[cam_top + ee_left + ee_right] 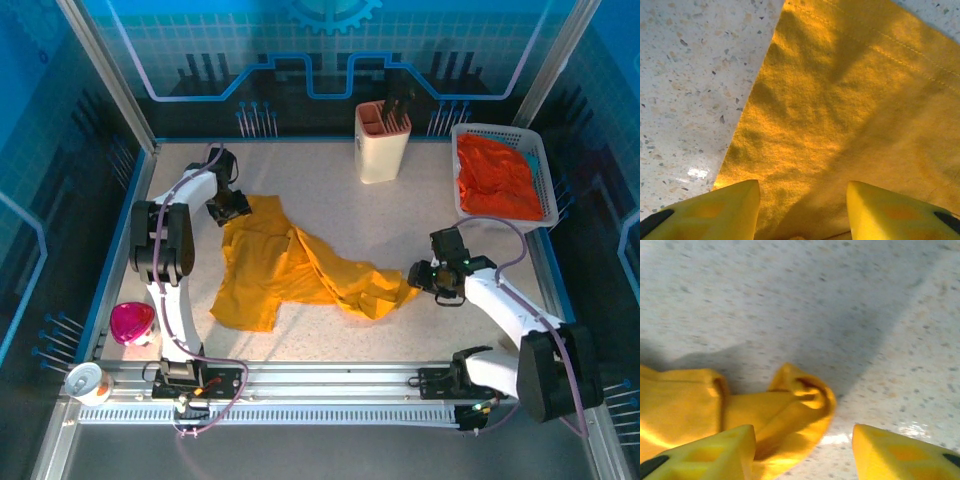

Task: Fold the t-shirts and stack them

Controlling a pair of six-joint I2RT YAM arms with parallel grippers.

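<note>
The mustard-yellow t-shirt (290, 265) lies crumpled across the middle of the table, one end reaching right toward my right gripper. My left gripper (238, 208) sits at the shirt's far left corner, open, its yellow fingers (735, 207) straddling flat yellow cloth (840, 115) close below. My right gripper (418, 275) is open at the shirt's bunched right tip (800, 395); the cloth lies between and just ahead of its fingers (715, 452), not pinched. The orange-red t-shirt (497, 178) lies heaped in the white mesh basket (540, 160) at the back right.
A cream holder (383, 140) with dark utensils stands at the back centre. A pink object (131, 322) and a small white cup (84, 381) sit at the near left edge. Bare speckled tabletop (400, 215) lies between shirt, holder and basket.
</note>
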